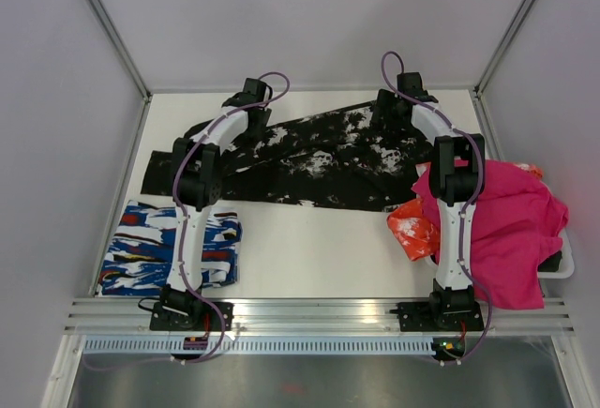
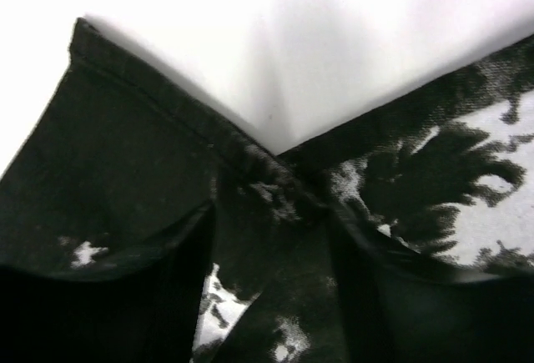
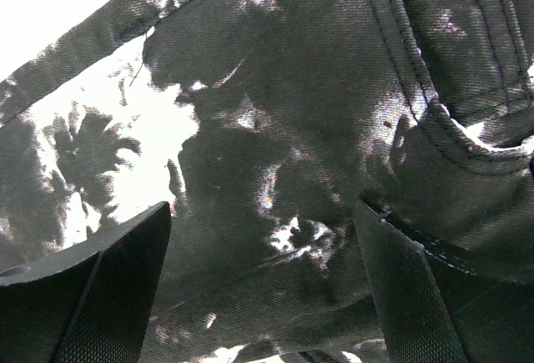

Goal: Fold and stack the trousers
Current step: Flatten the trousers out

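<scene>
On the table [image 1: 309, 249], one pair of trousers [image 1: 319, 159] is spread (black, white-splashed). Of two arms, the right gripper [image 3: 263, 213] is held wide apart; the left gripper [image 2: 269, 213] is about half open.

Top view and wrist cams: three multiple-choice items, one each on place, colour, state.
1. The folded streaked garment lies: A) near left of the table; B) far right; C) far middle.
2. The trousers are: A) plain orange; B) black, white-splattered; C) striped green.
3. The right arm's fingers are: A) shut on the garment; B) shut, empty; C) open over the trousers.
Key: A, it sits at the near-left corner; B, splatter shows in every view; C, both fingers stand wide apart over fabric.
</scene>
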### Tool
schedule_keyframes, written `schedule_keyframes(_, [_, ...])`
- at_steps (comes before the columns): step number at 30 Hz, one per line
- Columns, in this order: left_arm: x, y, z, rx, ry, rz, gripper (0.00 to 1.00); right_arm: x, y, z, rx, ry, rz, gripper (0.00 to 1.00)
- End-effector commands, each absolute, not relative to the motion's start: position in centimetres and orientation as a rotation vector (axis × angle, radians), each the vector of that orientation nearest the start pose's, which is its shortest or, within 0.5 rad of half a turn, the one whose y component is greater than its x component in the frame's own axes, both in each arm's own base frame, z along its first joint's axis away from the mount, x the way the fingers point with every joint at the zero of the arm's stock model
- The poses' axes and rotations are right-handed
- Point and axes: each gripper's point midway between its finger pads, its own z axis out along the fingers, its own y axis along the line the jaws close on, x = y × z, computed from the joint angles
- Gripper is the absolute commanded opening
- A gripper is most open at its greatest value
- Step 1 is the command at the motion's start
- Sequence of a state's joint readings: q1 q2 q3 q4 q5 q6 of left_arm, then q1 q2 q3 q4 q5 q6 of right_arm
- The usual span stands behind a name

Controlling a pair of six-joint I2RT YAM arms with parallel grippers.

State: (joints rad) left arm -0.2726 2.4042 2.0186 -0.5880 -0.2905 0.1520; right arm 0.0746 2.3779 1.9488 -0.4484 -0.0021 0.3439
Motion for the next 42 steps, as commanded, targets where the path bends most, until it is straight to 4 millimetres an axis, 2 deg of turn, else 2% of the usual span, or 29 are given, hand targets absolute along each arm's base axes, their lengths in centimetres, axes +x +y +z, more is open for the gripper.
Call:
schedule_keyframes(1, [56.6, -8.8, 2.6, 0.31, 2.486, 0.348, 0.57, 57.1, 4.8, 0.8, 0.347, 2.501, 0.134, 0.97])
schedule_keyframes(3, [56.4, -8.8, 2.3, 0.295, 2.498, 0.325, 0.49, 57.1, 4.8, 0.7, 0.348, 2.501, 0.132, 0.97])
schedule_keyframes(4, [56.3, -8.9, 2.1, 0.287, 2.504, 0.308, 0.37, 57.1, 4.8, 0.7, 0.35, 2.501, 0.133, 0.97])
schedule_keyframes(6, [56.6, -8.5, 2.7, 0.235, 2.494, 0.291, 0.24, 57.1, 4.8, 0.7, 0.351, 2.501, 0.135, 0.97])
schedule_keyframes(7, [56.9, -8.2, 3.3, 0.2, 2.481, 0.281, 0.11, 57.1, 4.8, 0.6, 0.351, 2.499, 0.134, 0.97])
schedule_keyframes(8, [57.2, -7.4, 4.1, 0.106, 2.467, 0.258, 0.04, 57.1, 4.9, 0.6, 0.351, 2.499, 0.137, 0.97])
schedule_keyframes(11, [58.8, -4.7, 8.8, -0.075, 2.34, 0.168, 0.02, 57.4, 5.0, 0.4, 0.361, 2.494, 0.148, 0.97])
schedule_keyframes(13, [59.0, -3.4, 12.9, -0.188, 2.241, 0.062, 0.02, 57.7, 5.2, 0.7, 0.361, 2.485, 0.166, 0.97])
schedule_keyframes(14, [60.0, -1.1, 15.3, -0.28, 2.144, 0.024, 0.02, 57.8, 5.3, 0.7, 0.361, 2.484, 0.168, 0.97])
schedule_keyframes(15, [59.4, -0.1, 15.3, -0.314, 2.124, 0.009, 0.02, 58.1, 5.3, 0.9, 0.355, 2.476, 0.171, 0.97])
schedule_keyframes(16, [59.1, 0.6, 19.0, -0.328, 2.035, -0.03, 0.02, 58.4, 5.4, 1.3, 0.346, 2.461, 0.171, 0.97])
schedule_keyframes(17, [59.7, 3.1, 21.5, -0.366, 1.923, -0.038, 0.02, 58.6, 5.9, 1.7, 0.304, 2.454, 0.204, 0.96])
schedule_keyframes(18, [59.0, 3.4, 20.9, -0.361, 1.915, -0.05, 0.02, 58.9, 6.7, 2.4, 0.265, 2.439, 0.231, 0.96])
schedule_keyframes(19, [58.7, 3.8, 22.0, -0.352, 1.872, -0.065, 0.02, 59.5, 7.2, 3.3, 0.229, 2.407, 0.244, 0.96])
schedule_keyframes(20, [58.6, 4.7, 25.2, -0.356, 1.768, -0.075, 0.02, 59.7, 8.6, 4.6, 0.13, 2.379, 0.253, 0.96])
schedule_keyframes(21, [57.9, 5.0, 24.1, -0.376, 1.775, -0.073, 0.02, 60.1, 9.7, 5.6, 0.064, 2.349, 0.277, 0.95])
schedule_keyframes(23, [57.0, 6.5, 25.6, -0.455, 1.687, -0.046, 0.02, 60.9, 12.7, 7.8, -0.097, 2.278, 0.287, 0.95])
schedule_keyframes(24, [55.9, 7.1, 23.6, -0.501, 1.706, -0.02, 0.02, 61.0, 13.8, 8.3, -0.144, 2.26, 0.301, 0.94])
schedule_keyframes(25, [55.0, 8.4, 23.2, -0.571, 1.683, 0.038, 0.02, 61.0, 14.6, 8.3, -0.17, 2.254, 0.307, 0.93])
schedule_keyframes(26, [54.0, 8.9, 24.1, -0.638, 1.635, 0.037, 0.02, 60.8, 16.2, 7.7, -0.205, 2.26, 0.322, 0.9])
schedule_keyframes(27, [52.5, 9.5, 22.0, -0.686, 1.642, 0.066, 0.02, 60.9, 16.8, 7.7, -0.225, 2.259, 0.309, 0.89])
schedule_keyframes(29, [49.5, 11.2, 20.8, -0.81, 1.596, 0.139, 0.02, 60.6, 18.2, 6.3, -0.253, 2.283, 0.286, 0.8])
schedule_keyframes(31, [47.7, 12.9, 20.0, -0.89, 1.573, 0.195, 0.02, 60.4, 18.3, 5.2, -0.256, 2.302, 0.221, 0.78])
schedule_keyframes(35, [45.4, 14.1, 17.9, -1.008, 1.569, 0.208, 0.02, 60.1, 18.1, 1.7, -0.222, 2.366, 0.155, 0.71])
schedule_keyframes(37, [45.4, 14.3, 17.6, -1.028, 1.555, 0.189, 0.02, 59.7, 17.4, -0.8, -0.174, 2.432, 0.117, 0.63])
schedule_keyframes(38, [45.3, 14.4, 17.4, -1.035, 1.557, 0.191, 0.02, 60.4, 17.4, -0.2, -0.164, 2.418, 0.109, 0.51])
schedule_keyframes(39, [45.5, 14.5, 17.3, -1.036, 1.557, 0.184, 0.02, 60.2, 17.1, -0.6, -0.151, 2.435, 0.092, 0.46])
schedule_keyframes(40, [45.6, 14.8, 17.4, -1.034, 1.548, 0.179, 0.02, 60.2, 16.8, -1.4, -0.125, 2.45, 0.075, 0.44])
schedule_keyframes(42, [46.6, 14.7, 18.2, -1.008, 1.543, 0.15, 0.02, 60.7, 16.0, -1.0, -0.082, 2.448, 0.016, 0.39])
